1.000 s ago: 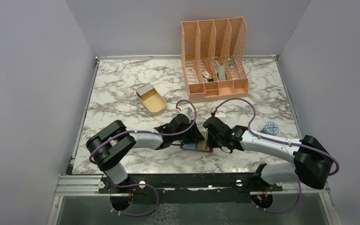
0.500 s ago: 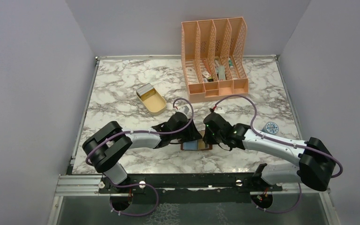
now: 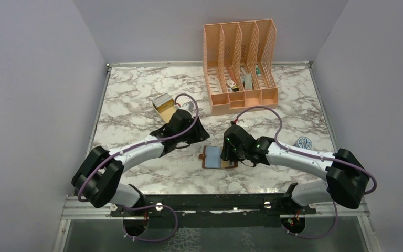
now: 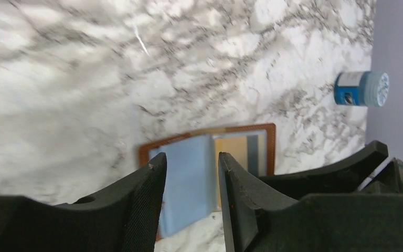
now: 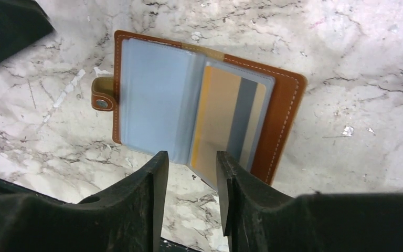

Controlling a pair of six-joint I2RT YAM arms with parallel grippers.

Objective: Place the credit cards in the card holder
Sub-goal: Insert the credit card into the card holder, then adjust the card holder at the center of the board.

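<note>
On my overhead feed the left arm (image 3: pixel 136 149) and the right arm (image 3: pixel 299 157) match: pale grey-white link shells run between chunky black joint housings (image 3: pixel 99 176), the bulkiest by the bench's near edge. A thin purple cable (image 3: pixel 186 100) loops off each wrist, and more purple cable curls below each base. Small green lights (image 3: pixel 258 140) glow on the right wrist. On the wrist feeds, the left gripper (image 4: pixel 190 157) and the right gripper (image 5: pixel 189 155) have matte black, tapering fingers (image 4: pixel 141 205). Their inner faces carry a fine grid texture.
</note>
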